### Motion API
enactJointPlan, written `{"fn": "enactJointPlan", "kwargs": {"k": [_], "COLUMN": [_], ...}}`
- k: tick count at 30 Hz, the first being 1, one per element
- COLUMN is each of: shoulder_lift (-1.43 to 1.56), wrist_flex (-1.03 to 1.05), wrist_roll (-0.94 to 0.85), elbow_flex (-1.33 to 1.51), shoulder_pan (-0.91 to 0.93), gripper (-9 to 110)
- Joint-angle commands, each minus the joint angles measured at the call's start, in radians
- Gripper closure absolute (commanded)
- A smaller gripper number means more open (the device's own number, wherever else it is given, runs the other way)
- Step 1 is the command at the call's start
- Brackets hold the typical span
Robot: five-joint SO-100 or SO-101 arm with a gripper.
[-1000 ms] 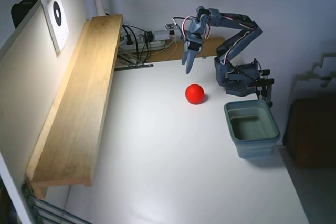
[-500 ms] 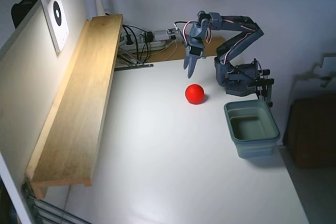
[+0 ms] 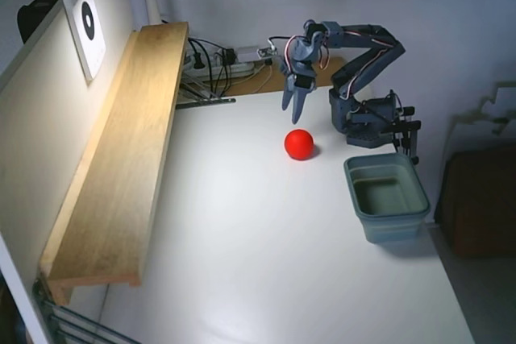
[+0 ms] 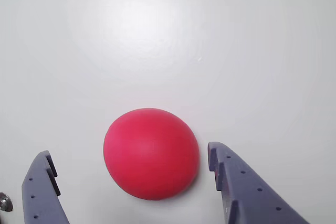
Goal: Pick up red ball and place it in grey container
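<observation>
Red ball [image 4: 151,153] rested on white table [image 3: 266,263], pincer [image 4: 131,163] spread apart above it, untouched, grey container [image 3: 386,196] set well apart.

Plain bright red ball [image 4: 151,153], grey-blue container [image 3: 387,196], grey-blue gripper [image 4: 128,161], white table [image 3: 266,263].

Fixed view dim, bluish, soft; light falls from upper left, brightest on white table. Wrist view bright, broad glare on table [image 4: 131,30], perhaps slightly overexposed; sharp focus.
</observation>
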Motion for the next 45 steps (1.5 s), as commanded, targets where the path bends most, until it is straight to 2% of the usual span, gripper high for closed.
{"fn": "enactJointPlan", "kwargs": {"k": [1, 6, 16, 26, 28, 29, 45], "shoulder_lift": [0.026, 0.055, 0.136, -0.053, -0.058, -0.058, -0.058], "wrist_flex": [-0.003, -0.054, -0.318, -0.772, -0.778, -0.778, -0.778], "wrist_roll": [0.002, 0.002, 0.002, 0.002, 0.002, 0.002, 0.002], "elbow_flex": [0.013, 0.093, 0.438, 0.704, 0.704, 0.704, 0.704], "shoulder_pan": [-0.001, -0.001, -0.001, -0.001, -0.001, -0.001, -0.001], "gripper": [63, 63, 63, 63, 63, 78, 78]}}
